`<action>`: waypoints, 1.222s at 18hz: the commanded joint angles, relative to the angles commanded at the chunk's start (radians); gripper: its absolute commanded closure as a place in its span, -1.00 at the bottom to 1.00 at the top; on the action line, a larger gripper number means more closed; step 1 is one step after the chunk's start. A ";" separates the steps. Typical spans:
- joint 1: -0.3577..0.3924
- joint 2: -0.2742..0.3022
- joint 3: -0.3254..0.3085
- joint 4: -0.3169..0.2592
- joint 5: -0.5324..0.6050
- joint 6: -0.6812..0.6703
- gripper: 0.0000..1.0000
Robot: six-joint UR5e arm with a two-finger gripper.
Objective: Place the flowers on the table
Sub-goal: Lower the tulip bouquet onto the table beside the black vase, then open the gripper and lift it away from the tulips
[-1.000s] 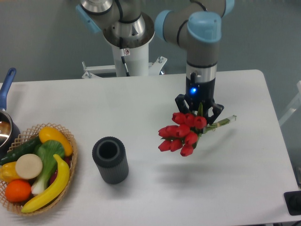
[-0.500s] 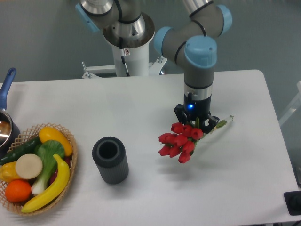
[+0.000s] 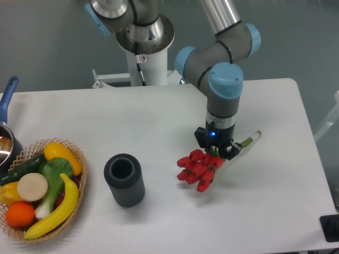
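The flowers [image 3: 196, 170], a bunch of red tulip buds on green stems, are lying low over the right half of the large white counter [image 3: 159, 121], with the buds pointing toward the near left and the pale green stem ends sticking out to the far right. Whether the buds are actually touching the counter is something you cannot tell from this view, though their shadow is sitting tight beneath them. Your black two-finger gripper [image 3: 216, 150] is pointing straight down over the bunch and is closing around the stems just behind the buds, so it is holding the flowers; a small blue light is glowing on its body. The grey arm with light-blue joint caps is rising from it toward the far side, where its white base column is standing.

To the left of the flowers, well apart from them, a dark grey ribbed cylindrical cup [image 3: 124, 180] is standing upright with its mouth open to you. Farther left, at the near left corner, a woven wicker basket [image 3: 79, 182] is holding colourful fruit and vegetables, among them a yellow banana, an orange and a green cucumber. At the left edge, a pot with a blue handle [image 3: 7, 103] is showing only in part.
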 joint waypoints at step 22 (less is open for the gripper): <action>0.069 0.110 0.038 -0.014 -0.008 0.210 -1.00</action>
